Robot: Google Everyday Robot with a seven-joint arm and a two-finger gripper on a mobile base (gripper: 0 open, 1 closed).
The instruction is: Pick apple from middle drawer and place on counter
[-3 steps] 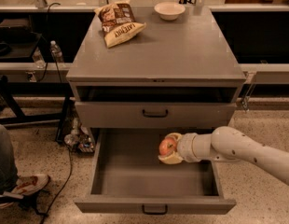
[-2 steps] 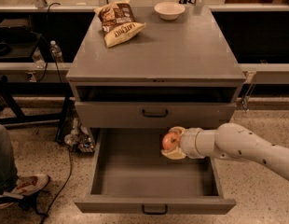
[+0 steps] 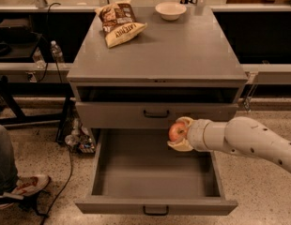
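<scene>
The red-pink apple (image 3: 177, 131) is held between the cream fingers of my gripper (image 3: 179, 134), above the back right part of the open middle drawer (image 3: 155, 205). The gripper is shut on the apple and sits just below the closed drawer front (image 3: 112, 115) with the black handle. My white arm (image 3: 248, 139) reaches in from the right. The drawer's tray looks empty. The counter (image 3: 183, 50), the cabinet's flat grey top, lies above and behind the gripper.
A chip bag (image 3: 118, 22) lies on the counter's back left and a white bowl (image 3: 170, 10) at its back middle. A person's leg and shoe (image 3: 23, 186) are at the left on the speckled floor. Cables and a bottle (image 3: 56, 53) sit left of the cabinet.
My gripper has lifted the apple up out of the drawer tray, toward the closed drawer front above.
</scene>
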